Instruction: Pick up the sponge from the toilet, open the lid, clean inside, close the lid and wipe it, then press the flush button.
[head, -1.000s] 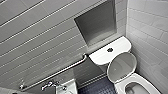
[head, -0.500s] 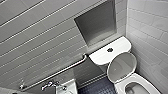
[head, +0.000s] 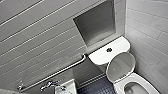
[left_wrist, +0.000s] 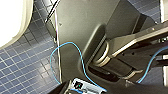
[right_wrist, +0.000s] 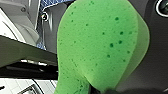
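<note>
The bright green sponge (right_wrist: 100, 42) looms large in the right wrist view, pinched at its narrow end, with my right gripper shut on it. In the head view the white toilet (head: 136, 85) stands at the lower right, in the corner of the tiled walls. Its lid (head: 120, 66) is raised and leans back against the tank (head: 100, 57), leaving the bowl uncovered. The small dark flush button (head: 109, 50) sits in the middle of the tank top. The left wrist view looks down past my own dark body onto blue floor tiles (left_wrist: 22, 72).
A metal grab bar (head: 55, 73) runs along the grey tiled wall, left of the tank. A white sink (head: 67, 87) with a chrome tap (head: 48, 85) is at the lower edge. A grey recess (head: 96, 23) is set in the wall above the tank. A white rounded rim (left_wrist: 12, 22) borders the floor tiles.
</note>
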